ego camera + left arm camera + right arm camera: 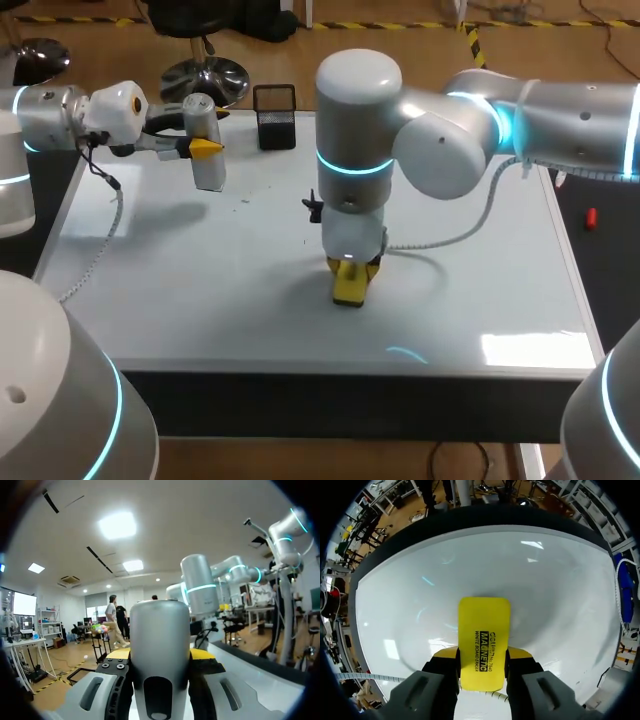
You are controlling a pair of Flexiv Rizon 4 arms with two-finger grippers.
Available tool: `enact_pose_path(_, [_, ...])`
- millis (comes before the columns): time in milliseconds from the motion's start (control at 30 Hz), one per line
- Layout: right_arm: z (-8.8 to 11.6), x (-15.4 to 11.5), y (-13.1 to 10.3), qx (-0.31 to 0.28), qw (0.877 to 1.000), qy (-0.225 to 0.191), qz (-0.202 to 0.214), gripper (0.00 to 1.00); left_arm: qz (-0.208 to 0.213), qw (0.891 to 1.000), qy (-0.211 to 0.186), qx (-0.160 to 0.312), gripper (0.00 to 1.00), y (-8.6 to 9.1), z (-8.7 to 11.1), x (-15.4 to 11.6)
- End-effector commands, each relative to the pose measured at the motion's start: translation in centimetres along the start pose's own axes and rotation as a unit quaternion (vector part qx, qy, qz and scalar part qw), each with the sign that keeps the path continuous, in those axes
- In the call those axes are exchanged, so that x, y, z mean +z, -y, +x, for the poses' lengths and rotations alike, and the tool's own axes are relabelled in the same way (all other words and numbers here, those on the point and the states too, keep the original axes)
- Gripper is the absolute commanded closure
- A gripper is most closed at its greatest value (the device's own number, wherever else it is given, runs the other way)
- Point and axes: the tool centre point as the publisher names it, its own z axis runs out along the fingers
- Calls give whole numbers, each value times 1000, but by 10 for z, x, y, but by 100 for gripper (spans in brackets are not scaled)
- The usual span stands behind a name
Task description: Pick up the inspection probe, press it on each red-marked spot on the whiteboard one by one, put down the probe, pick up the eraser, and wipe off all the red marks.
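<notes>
The grey, cylindrical inspection probe (205, 140) hangs above the whiteboard's (200, 290) far left part, with my left gripper (205, 147) shut on it. In the left wrist view the probe (159, 650) stands between the yellow fingertips (206, 655). My right gripper (350, 268) points straight down near the board's middle, shut on the yellow eraser (348, 284), which rests on or just over the surface. The right wrist view shows the eraser (484, 642) clamped between both fingers above the whiteboard (420, 605). I see no red marks on the board.
A black mesh holder (275, 116) stands at the board's far edge, just right of the probe. A few small dark specks (243, 200) lie on the board left of my right arm. The board's front edge (340, 372) runs well below the eraser.
</notes>
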Motion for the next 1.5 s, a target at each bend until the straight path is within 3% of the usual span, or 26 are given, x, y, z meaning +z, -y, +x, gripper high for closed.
enact_pose_path(33, [18,32,4,4,1000,2,-1,100,-1,1000,1,1,100,2,1,1])
enact_pose_path(700, [45,35,10,24,1000,-13,-6,100,-1,1000,1,1,100,2,1,1])
enact_pose_path(1100, [58,-45,31,2,999,26,35,100,-1,1000,1,1,100,2,1,1])
enact_pose_path(1500, [59,-55,51,-12,999,22,40,100,-1,1000,1,1,100,2,1,1])
